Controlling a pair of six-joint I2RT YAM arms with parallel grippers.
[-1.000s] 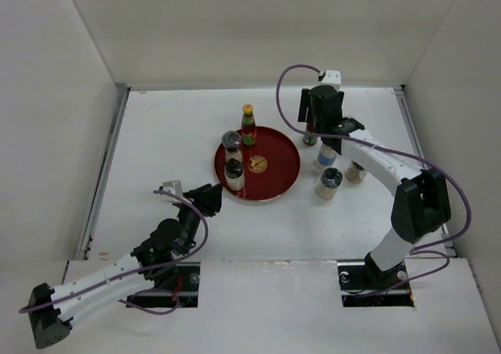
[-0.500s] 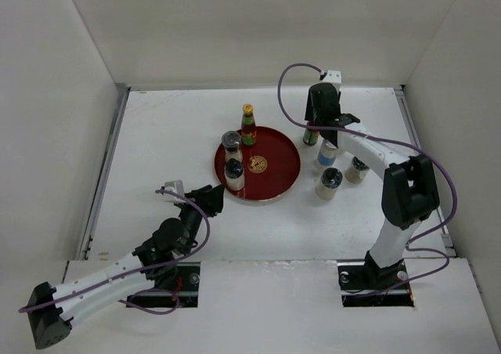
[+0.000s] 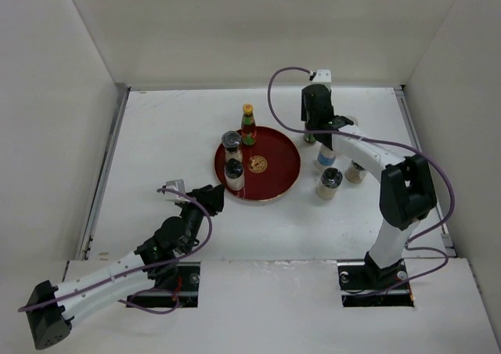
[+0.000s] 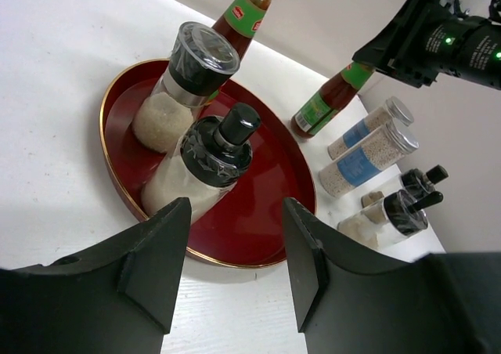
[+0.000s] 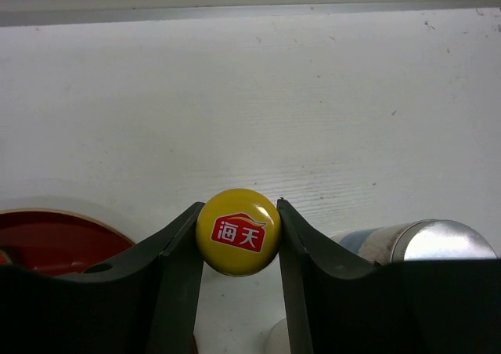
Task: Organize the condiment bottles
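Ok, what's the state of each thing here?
Tray: holds two jars and one sauce bottle, all upright.
Gripped bottle: upright, capped, outside it.
Right tool: shut on its cap.
Left tool: open, empty.
Blue-label jars: upright, lidded.

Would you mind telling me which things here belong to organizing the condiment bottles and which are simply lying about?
Part of the job:
- gripped sauce bottle, its cap between the fingers of the right claw
- second sauce bottle, on the round red tray
- two shaker jars, also on it
- loose shaker jars, on the table beside it
- the round red tray itself

Just there:
- white table
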